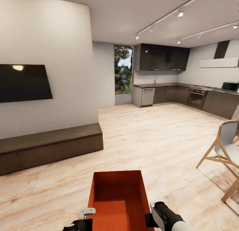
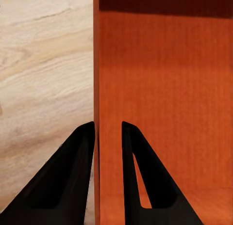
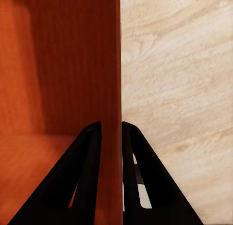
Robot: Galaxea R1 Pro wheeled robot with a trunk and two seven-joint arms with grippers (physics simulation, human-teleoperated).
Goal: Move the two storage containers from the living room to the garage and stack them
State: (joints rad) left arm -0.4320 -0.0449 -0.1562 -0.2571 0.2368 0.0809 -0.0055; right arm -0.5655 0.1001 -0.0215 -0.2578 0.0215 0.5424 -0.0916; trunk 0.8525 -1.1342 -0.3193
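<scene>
- One storage container (image 1: 118, 199) is carried low in front of the trunk, above the wood-plank floor (image 1: 159, 138) of the living room.
- The left gripper (image 2: 108, 137) is closed across the container's left wall, one finger inside and one outside; the right gripper (image 3: 111, 135) is clamped likewise on the right wall.
- Both grips should be kept level (an uneven lift could twist the thin walls).
- A path clear of the long cabinet (image 1: 49, 146) and the chair (image 1: 224, 151) should be steered during the drive to the garage.
</scene>
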